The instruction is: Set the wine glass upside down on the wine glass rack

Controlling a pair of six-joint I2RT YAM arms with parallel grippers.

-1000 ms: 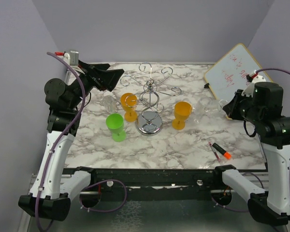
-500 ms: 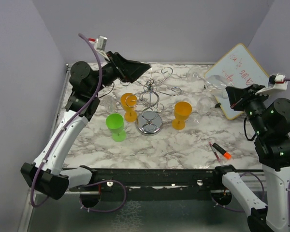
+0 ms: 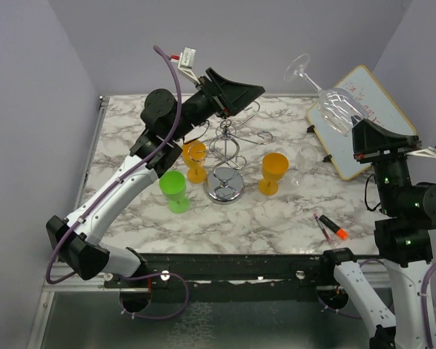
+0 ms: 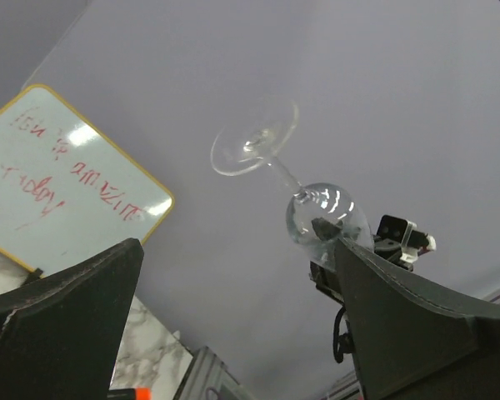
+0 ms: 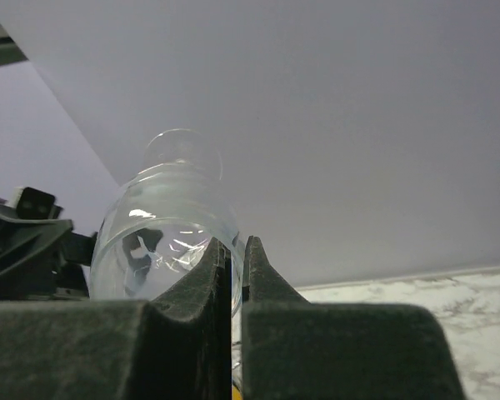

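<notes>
A marble-topped table (image 3: 276,218) carries the scene, with a whiteboard (image 3: 372,98) bearing red writing propped at its far right corner. The left gripper (image 3: 253,92), its fingers spread wide apart and holding nothing, hangs above the top hooks of the wine glass rack (image 3: 229,142), which stands on its round shiny base at mid-table. On the right, high over the table's edge and in front of the whiteboard, the right gripper (image 3: 356,134) is clamped on the rim of the wine glass (image 3: 334,109). The glass is tilted, bowl down toward the fingers and foot pointing up and to the left; its bowl is see-through, showing only reflections. The glass is well apart from the rack.

Two orange goblets flank the rack upright, one to the left (image 3: 195,156) and one to the right (image 3: 274,171); what they hold cannot be told from above. A green cup (image 3: 173,190) stands nearer, left of the rack's base. An orange-capped marker (image 3: 334,229) lies near the right front edge.
</notes>
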